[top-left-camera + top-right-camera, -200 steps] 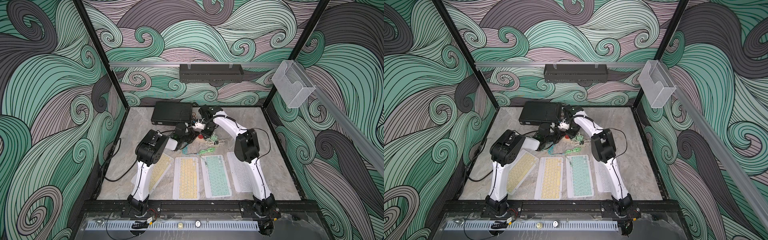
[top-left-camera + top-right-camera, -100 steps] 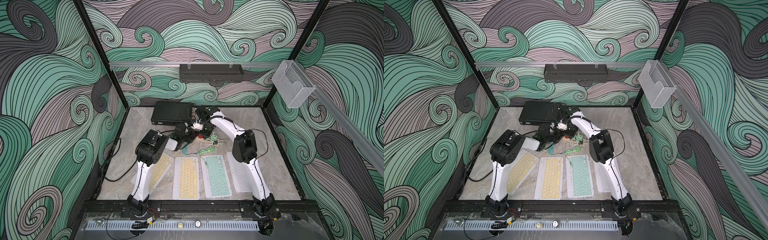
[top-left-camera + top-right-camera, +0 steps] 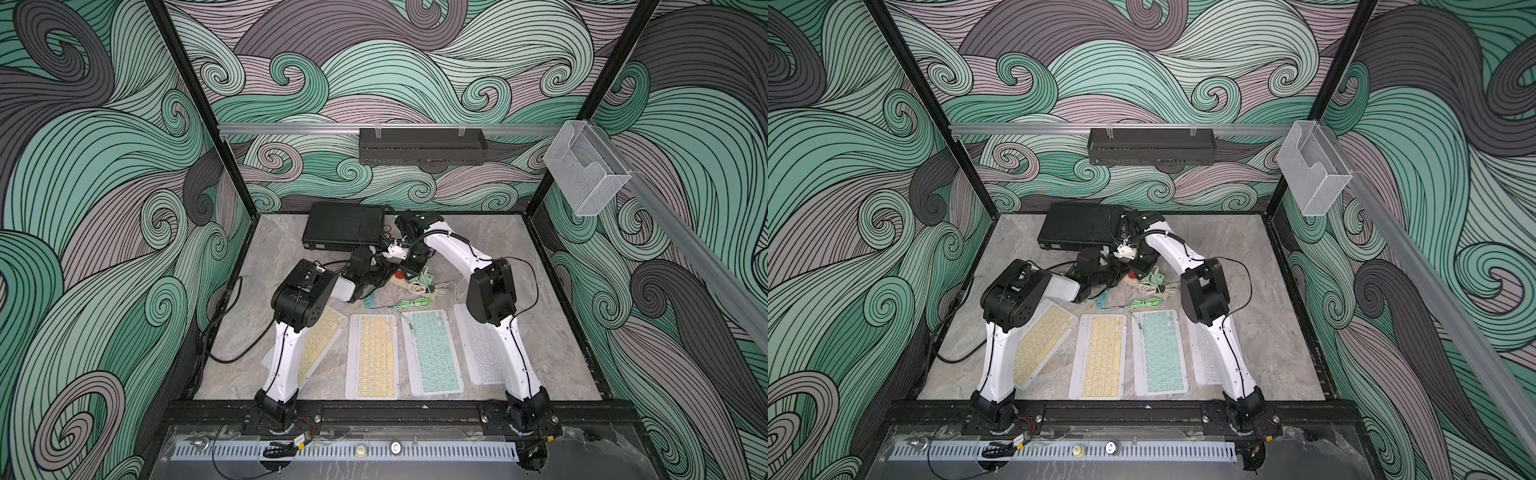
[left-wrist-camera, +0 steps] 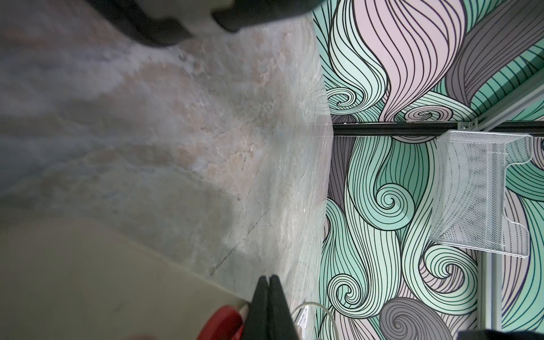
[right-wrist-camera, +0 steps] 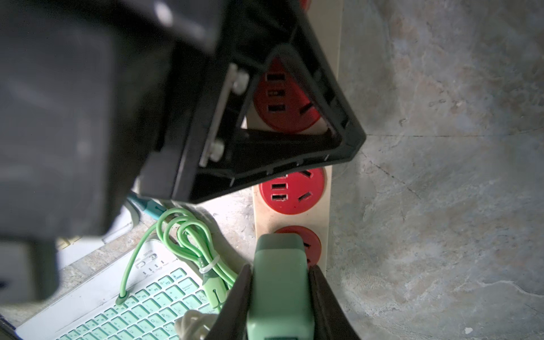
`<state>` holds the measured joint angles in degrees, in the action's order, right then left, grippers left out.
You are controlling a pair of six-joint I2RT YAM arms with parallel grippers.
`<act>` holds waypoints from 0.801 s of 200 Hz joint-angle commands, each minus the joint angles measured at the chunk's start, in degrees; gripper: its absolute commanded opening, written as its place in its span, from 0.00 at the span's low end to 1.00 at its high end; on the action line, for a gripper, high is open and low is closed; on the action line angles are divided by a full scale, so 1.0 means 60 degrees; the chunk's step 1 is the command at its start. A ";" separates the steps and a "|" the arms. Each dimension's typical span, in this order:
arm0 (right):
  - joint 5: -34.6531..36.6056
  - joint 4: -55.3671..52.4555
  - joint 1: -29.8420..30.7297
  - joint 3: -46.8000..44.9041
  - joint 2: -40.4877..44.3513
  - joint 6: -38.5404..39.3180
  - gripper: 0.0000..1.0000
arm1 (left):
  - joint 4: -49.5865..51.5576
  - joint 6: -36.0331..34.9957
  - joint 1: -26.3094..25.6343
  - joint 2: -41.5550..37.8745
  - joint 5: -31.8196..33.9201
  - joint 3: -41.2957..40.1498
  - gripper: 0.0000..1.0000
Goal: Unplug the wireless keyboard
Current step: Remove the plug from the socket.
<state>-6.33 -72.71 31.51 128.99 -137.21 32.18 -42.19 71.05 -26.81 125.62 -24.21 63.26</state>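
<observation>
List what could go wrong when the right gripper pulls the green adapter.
1. The power strip may lift with the green adapter. The right gripper clamps the adapter, but the shut left gripper only sits at the strip, and firm contact is unclear.
2. The green cable runs onto the mint keyboard, so a hard pull might drag the keyboard.

**Reporter:** Where does the power strip (image 3: pixel 400 276) lie?

**Photographer:** Mid-desk (image 3: pixel 557 316), behind the row of keyboards (image 3: pixel 374 357), coiled cables (image 3: pixel 419 286) between them. A charger (image 5: pixel 279 288) sits in the strip, and a flat box (image 3: pixel 345 226) lies behind all.
</observation>
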 commanded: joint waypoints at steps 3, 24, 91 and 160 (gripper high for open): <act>-0.0128 -0.0183 0.0069 0.0529 0.0142 0.0018 0.00 | 0.1113 -0.0106 -0.0190 0.0633 0.0006 -0.0224 0.00; 0.1080 -0.0186 0.0199 0.0521 0.0075 0.0012 0.00 | 0.1114 -0.0100 -0.0190 0.0644 0.0006 -0.0227 0.00; 0.0515 -0.0156 0.0286 0.0428 0.0305 0.0134 0.00 | 0.1114 -0.0048 -0.0188 0.0717 0.0006 -0.0202 0.00; 0.0595 -0.0084 0.0257 0.0468 -0.0140 -0.0241 0.00 | -0.0428 0.1196 -0.0718 0.0842 -0.0029 -0.0830 0.00</act>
<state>-3.22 -73.67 32.80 129.62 -137.40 31.22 -47.64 74.65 -27.38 126.67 -23.59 61.78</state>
